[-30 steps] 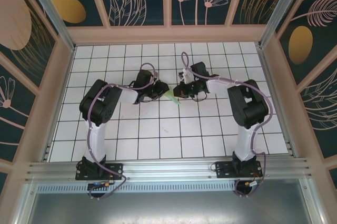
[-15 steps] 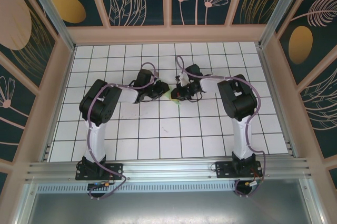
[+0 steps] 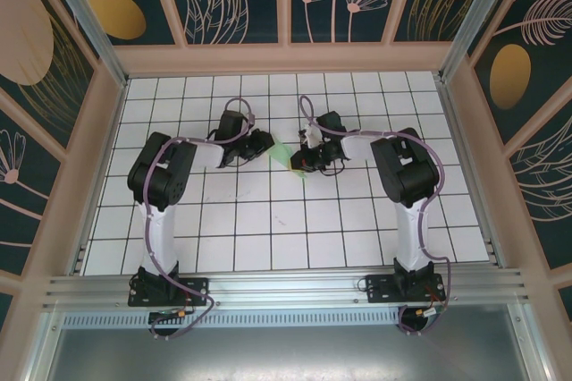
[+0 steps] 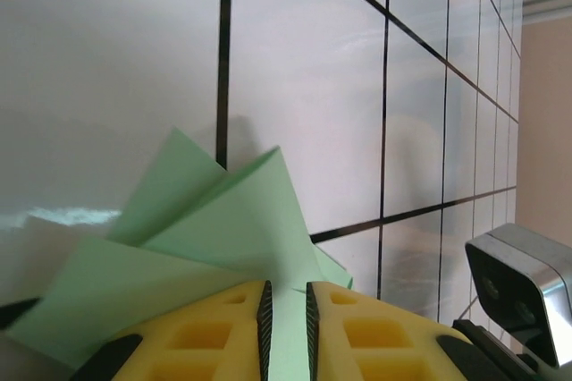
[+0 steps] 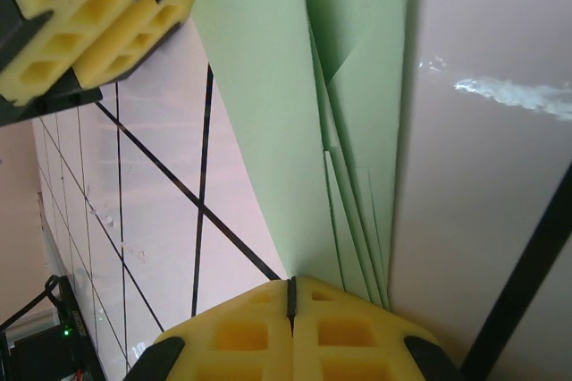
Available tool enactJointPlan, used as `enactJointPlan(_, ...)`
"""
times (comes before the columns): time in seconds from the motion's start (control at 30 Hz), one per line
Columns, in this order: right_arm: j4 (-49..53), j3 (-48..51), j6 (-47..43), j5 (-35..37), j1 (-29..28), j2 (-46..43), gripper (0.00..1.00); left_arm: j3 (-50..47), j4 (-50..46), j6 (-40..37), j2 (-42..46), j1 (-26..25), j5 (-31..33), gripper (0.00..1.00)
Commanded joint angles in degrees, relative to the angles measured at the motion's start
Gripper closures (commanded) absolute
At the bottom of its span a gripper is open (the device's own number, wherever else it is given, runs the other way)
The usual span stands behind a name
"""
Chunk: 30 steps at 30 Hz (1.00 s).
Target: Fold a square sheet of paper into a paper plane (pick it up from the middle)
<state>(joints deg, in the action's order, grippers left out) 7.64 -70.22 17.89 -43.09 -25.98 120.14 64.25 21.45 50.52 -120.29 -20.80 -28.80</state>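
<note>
Obs. — both arms reach inward over the white tiled counter (image 3: pixel 268 238) and meet just behind its middle. The folded green paper (image 3: pixel 283 156) sits between my two end effectors. From overhead it is a small pale wedge.

Right end effector (image 5: pixel 290 284): clenched, the pads pressed flat together with no gap at the seam. The paper's stacked layers run straight into the fingertips, mostly on the right pad's side of the seam. I read this as pressing down on the paper's narrow end. From there the paper widens away from the tips, with several creased edges fanning slightly apart. It throws a shadow on the counter along one side, so it appears raised rather than lying flat.

Left end effector (image 4: pixel 286 290): the pads are nearly together, with a thin slit between them. Green shows inside the slit. Just ahead of the tips the paper spreads into overlapping pointed flaps that stand up off the tiles. Whether the pads pinch it or merely stand around its edge — cannot tell.

In the right wrist view the left end effector's pads (image 5: pixel 107 32) sit at the paper's far corner, touching or just beside it. From overhead, the left tips are just beside the paper's left edge and the right tips are at its right edge.
</note>
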Motion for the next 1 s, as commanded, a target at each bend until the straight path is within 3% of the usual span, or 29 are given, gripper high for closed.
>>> enactJointPlan(0.0, 10.55, 4.39, -1.62, 7.80, 1.10, 2.52, 1.00, 2.35, -3.36, -3.91, -1.20, 1.90, 3.38, 0.78)
enactJointPlan(0.23, 10.31, 0.49, -1.72, 3.30, -0.32, -2.55, 1.00, 2.38, -2.22, -5.32, 3.47, 3.81, 1.01, 0.76)
enactJointPlan(0.37, 10.06, -3.19, -1.48, 3.14, -0.73, -9.81, 0.85, 1.10, -2.33, -4.69, 9.23, 3.80, 0.01, 0.74)
enactJointPlan(0.47, 11.16, -4.43, -1.57, 9.77, 0.92, -12.20, 0.77, -2.01, -1.68, -3.65, 13.59, 3.82, 0.32, 0.72)
enactJointPlan(0.57, 13.04, -5.92, -2.78, 14.33, 2.67, -10.36, 0.71, -5.08, 0.26, -1.69, 15.33, 3.78, -2.14, 0.70)
enactJointPlan(0.73, 13.91, -8.57, -4.17, 9.96, 3.23, -5.52, 0.68, -10.94, 5.98, 3.03, 16.80, 3.74, -5.34, 0.68)
enactJointPlan(0.8, 13.23, -8.98, -3.85, 9.31, 2.63, -4.29, 0.59, -12.48, 6.50, 3.43, 17.54, 3.71, -4.81, 0.68)
enactJointPlan(0.97, 12.55, -8.71, -5.02, 9.16, 0.75, -2.89, 0.57, -14.98, 8.93, 5.32, 17.19, 3.66, -5.44, 0.68)
